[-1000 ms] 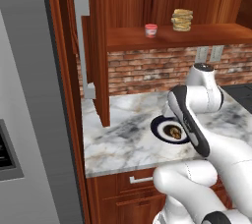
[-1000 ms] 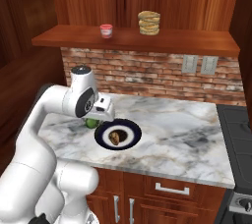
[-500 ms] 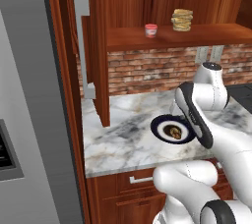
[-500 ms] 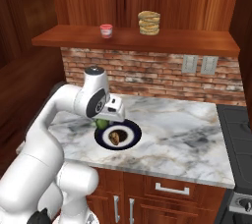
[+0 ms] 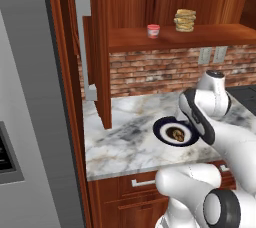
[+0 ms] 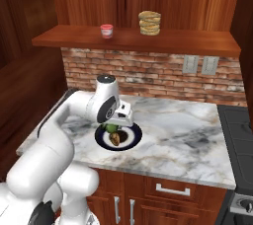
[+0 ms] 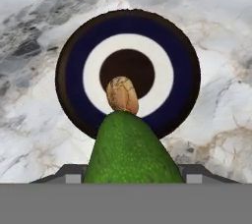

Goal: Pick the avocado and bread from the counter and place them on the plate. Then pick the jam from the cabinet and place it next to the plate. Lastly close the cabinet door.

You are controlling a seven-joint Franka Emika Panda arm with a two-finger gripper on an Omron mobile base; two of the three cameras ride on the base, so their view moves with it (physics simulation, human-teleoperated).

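Gripper (image 6: 113,128), clamped on the avocado (image 7: 132,150) with its long axis running forward toward the plate (image 7: 74,51), hangs above that plate's near rim on the counter (image 7: 216,95), the bread (image 7: 122,95) already lying at the plate's centre.

Plate (image 6: 129,141) on desk (image 6: 188,140), bread (image 7: 122,95) on plate. Avocado (image 7: 132,152) in tool (image 7: 132,171) above plate's near edge, in front of bread in hand view. Jam (image 6: 106,30) on shelf (image 6: 197,44) above desk, left of disc stack (image 6: 149,22). Door (image 5: 95,47) left of shelf, standing ajar over desk's left end.
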